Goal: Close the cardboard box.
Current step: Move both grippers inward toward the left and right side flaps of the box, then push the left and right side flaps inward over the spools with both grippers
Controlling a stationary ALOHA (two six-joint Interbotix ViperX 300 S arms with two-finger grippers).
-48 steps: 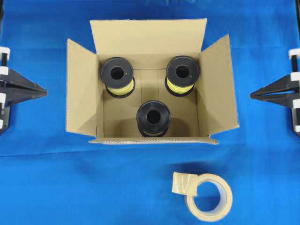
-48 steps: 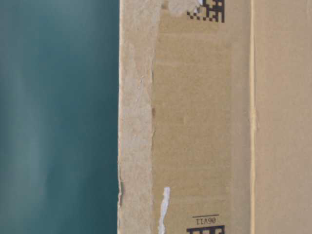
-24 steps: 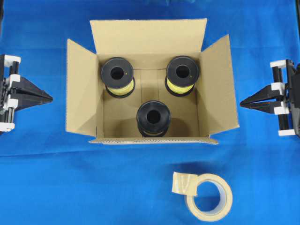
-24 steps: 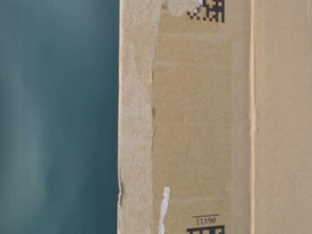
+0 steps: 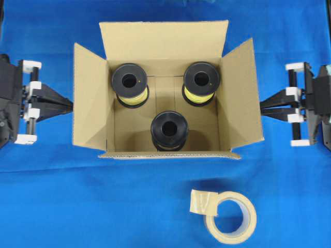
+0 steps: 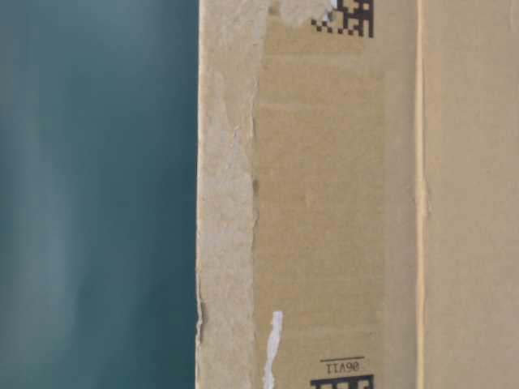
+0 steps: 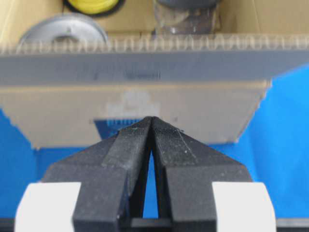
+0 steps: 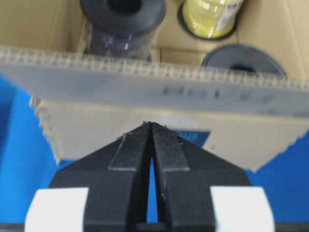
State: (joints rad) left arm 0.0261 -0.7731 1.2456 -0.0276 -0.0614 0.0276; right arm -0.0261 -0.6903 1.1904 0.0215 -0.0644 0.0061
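Note:
The cardboard box (image 5: pixel 90 98) stands open in the middle of the blue cloth, all four flaps spread outward. Its side wall fills the right part of the table-level view (image 6: pixel 324 203). Inside stand three black-topped spools (image 5: pixel 169 129). My left gripper (image 5: pixel 71 105) is shut and empty, its tip just under the edge of the box's left flap (image 7: pixel 145 63). My right gripper (image 5: pixel 260 108) is shut and empty, its tip at the edge of the right flap (image 8: pixel 154 89). In the wrist views the left gripper (image 7: pixel 152 119) and the right gripper (image 8: pixel 151 123) point at the flaps' undersides.
A beige tape roll (image 5: pixel 230 217) with a loose tab lies on the cloth in front of the box, toward the right. The blue cloth (image 5: pixel 103 206) covers the whole table.
Both grippers have moved inward toward the box, the left one rightward and the right one leftward, until their tips reach the side flaps. The box and tape roll have not moved.

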